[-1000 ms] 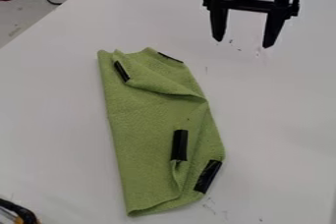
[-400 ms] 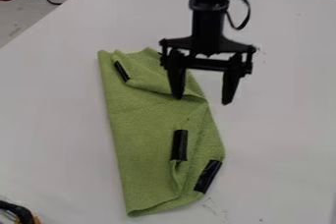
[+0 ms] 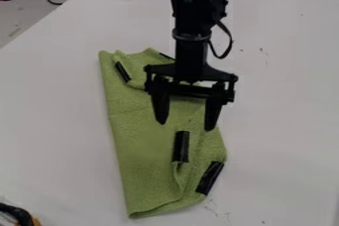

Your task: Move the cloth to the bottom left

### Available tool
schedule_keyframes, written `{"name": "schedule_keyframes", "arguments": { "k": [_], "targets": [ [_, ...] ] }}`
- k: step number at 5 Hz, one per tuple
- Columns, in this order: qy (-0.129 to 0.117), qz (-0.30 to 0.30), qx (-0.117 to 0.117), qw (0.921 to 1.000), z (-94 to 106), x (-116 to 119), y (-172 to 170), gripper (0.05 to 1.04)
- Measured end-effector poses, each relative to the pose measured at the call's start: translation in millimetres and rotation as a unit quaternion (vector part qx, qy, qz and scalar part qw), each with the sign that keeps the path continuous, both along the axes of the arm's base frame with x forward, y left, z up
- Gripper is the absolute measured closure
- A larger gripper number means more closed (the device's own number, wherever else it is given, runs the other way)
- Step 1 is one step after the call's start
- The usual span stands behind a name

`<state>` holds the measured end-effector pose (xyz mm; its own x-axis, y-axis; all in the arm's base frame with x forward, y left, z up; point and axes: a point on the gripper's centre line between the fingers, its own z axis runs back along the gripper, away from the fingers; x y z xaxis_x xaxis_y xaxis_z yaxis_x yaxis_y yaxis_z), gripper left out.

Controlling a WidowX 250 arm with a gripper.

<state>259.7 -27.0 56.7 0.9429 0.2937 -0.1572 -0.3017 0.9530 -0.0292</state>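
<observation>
Dangling a black two-finger gripper, spread wide, over a rumpled green cloth, folded over itself and bearing black strips, from upper centre to lower centre on a white table, with tangled cables on the pale floor at upper left.

No readable text or numbers anywhere

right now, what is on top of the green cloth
Short black strips lie on the green cloth. The black two-finger gripper hangs in front and hides part of its upper half.
</observation>
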Motion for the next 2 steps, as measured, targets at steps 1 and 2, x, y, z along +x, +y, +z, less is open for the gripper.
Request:
{"name": "schedule_keyframes", "arguments": {
  "k": [1, 2],
  "targets": [
    [-0.001, 0.008, -0.007, 0.9999, -12.6, -8.5, 2.3, 0.084],
    [-0.003, 0.018, -0.005, 0.9998, -16.9, -11.0, 4.5, 0.084]
  ]
}}
